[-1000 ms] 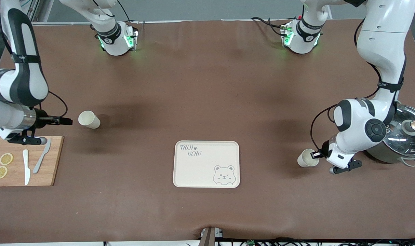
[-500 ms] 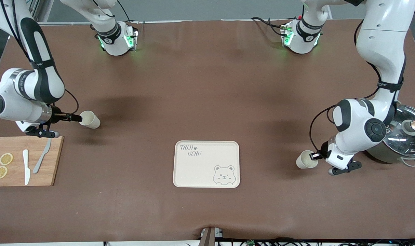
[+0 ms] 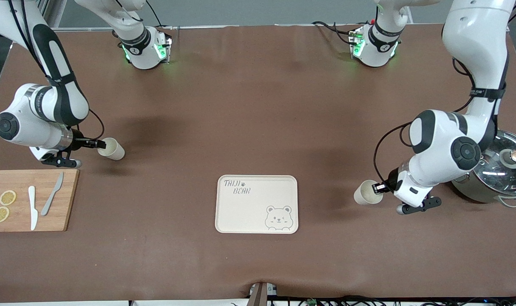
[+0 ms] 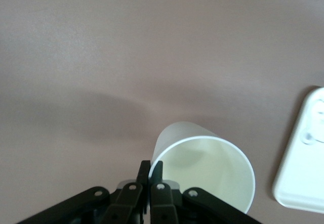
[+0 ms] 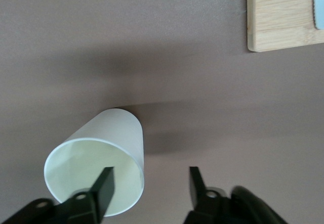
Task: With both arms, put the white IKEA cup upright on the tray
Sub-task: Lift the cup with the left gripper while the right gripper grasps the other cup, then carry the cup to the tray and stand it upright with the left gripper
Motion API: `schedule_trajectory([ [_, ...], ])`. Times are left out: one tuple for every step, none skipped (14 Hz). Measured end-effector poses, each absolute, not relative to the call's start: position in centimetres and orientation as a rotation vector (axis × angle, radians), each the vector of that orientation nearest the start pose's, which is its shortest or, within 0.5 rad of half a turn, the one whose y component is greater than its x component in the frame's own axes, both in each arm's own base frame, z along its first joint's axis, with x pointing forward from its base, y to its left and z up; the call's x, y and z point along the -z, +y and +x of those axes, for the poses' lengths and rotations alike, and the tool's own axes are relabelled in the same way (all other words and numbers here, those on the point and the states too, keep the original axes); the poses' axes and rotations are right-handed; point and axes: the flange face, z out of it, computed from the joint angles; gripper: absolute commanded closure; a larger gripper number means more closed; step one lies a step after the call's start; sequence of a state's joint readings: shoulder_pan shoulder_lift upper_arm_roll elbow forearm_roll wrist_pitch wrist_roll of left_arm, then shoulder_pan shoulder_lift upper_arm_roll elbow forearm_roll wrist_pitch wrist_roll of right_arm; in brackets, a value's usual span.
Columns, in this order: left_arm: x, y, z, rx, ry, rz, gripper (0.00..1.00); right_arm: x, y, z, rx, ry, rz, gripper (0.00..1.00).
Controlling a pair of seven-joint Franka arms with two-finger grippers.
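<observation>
Two white cups are in view. One cup (image 3: 112, 149) lies on its side on the table near the right arm's end. My right gripper (image 3: 97, 145) is open at its mouth. In the right wrist view one finger (image 5: 104, 183) is inside this cup (image 5: 106, 143) and the other is outside it, either side of the gripper's middle (image 5: 150, 176). My left gripper (image 3: 380, 187) is shut on the rim of the other cup (image 3: 363, 192), which is tilted on its side toward the left arm's end. The left wrist view shows that grip (image 4: 150, 164) on the cup (image 4: 207, 163). The cream tray (image 3: 241, 212) lies between the two cups, nearer the front camera.
A wooden cutting board (image 3: 66, 199) with lemon slices and two knives lies at the right arm's end, nearer the front camera than the right gripper; its corner shows in the right wrist view (image 5: 278, 16). A steel pot with a lid (image 3: 502, 170) stands beside the left arm.
My right gripper moved down to the cup's mouth and now straddles its rim. My left gripper moved toward the tray with its cup.
</observation>
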State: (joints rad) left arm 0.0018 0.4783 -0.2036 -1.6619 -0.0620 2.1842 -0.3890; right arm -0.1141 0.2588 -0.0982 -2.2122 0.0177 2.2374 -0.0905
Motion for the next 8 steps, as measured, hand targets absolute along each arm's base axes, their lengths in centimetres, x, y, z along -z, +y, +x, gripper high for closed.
schedule_trajectory([
  [-35.1, -13.1, 66.9, 0.016, -0.419, -3.272, 1.0, -24.4, -11.0, 51.3, -0.361, 0.209, -3.09, 0.8],
  [-35.6, -14.5, 66.9, 0.017, -0.433, -3.274, 1.0, -24.2, -11.0, 51.2, -0.365, 0.216, -3.084, 0.8],
  [-35.5, -16.3, 66.7, 0.009, -0.44, -3.276, 1.0, -24.1, -10.9, 51.0, -0.37, 0.227, -3.075, 0.84],
  [-35.1, -18.5, 66.3, -0.008, -0.454, -3.275, 1.0, -23.9, -10.8, 50.8, -0.374, 0.242, -3.062, 0.93],
  [-34.8, -20.6, 65.9, -0.024, -0.475, -3.273, 1.0, -23.7, -10.7, 50.6, -0.378, 0.254, -3.051, 1.0],
  [-34.6, -22.6, 65.6, -0.032, -0.504, -3.271, 1.0, -23.5, -10.7, 50.4, -0.38, 0.26, -3.046, 1.0],
  [-34.7, -24.2, 65.4, -0.034, -0.534, -3.27, 1.0, -23.5, -10.6, 50.4, -0.378, 0.268, -3.04, 1.0],
  [-34.6, -25.7, 65.1, -0.039, -0.556, -3.268, 1.0, -23.7, -10.5, 50.4, -0.375, 0.267, -3.039, 1.0],
])
